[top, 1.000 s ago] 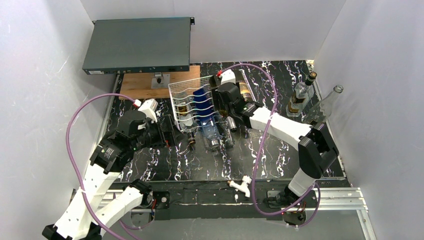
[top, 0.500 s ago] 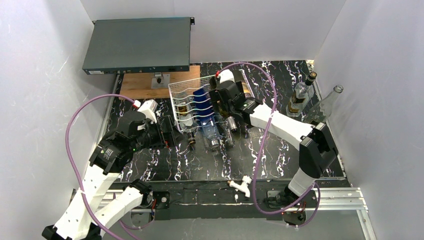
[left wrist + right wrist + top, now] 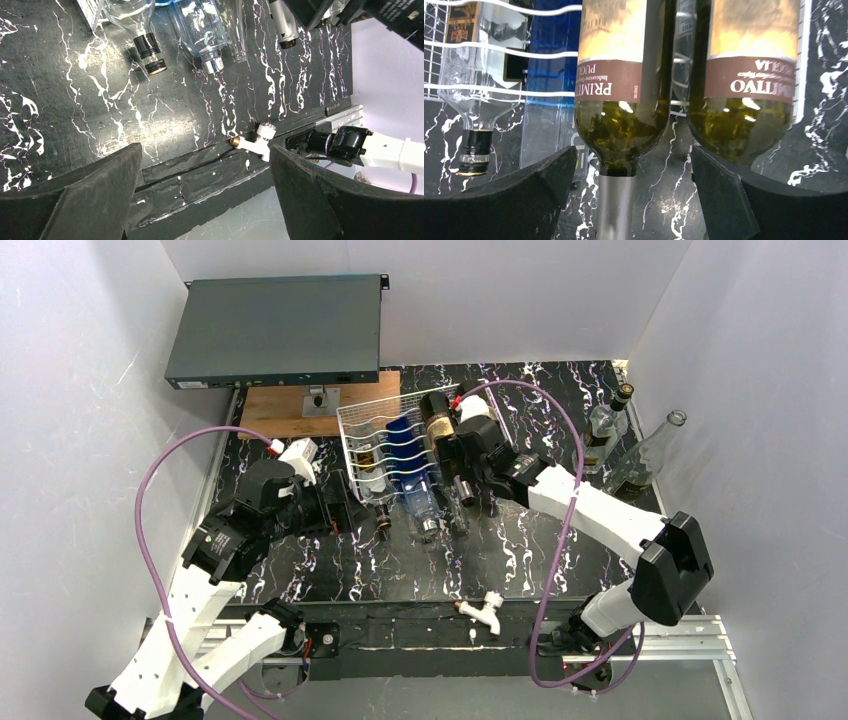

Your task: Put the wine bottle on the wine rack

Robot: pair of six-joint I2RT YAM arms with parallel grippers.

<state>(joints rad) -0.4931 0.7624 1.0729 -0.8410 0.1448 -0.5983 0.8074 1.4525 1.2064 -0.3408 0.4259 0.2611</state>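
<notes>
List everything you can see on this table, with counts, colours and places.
wine rack: one, white wire, table centre
green wine bottles: two, tan labels, rack's right side
blue bottle: one, mid rack
clear bottle: one, black cap, rack's left
standing bottles: two, clear, far right
flat box: one, dark grey, far left
board: one, brown wood, beside box
small fitting: one, white, near edge
left gripper: open, left of rack
right gripper: open, over wine bottles

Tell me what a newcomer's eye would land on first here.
The white wine rack mid-table, loaded with lying bottles. The right gripper hangs open above the green wine bottles at the rack's right side. Two more bottles stand by the right wall.
</notes>
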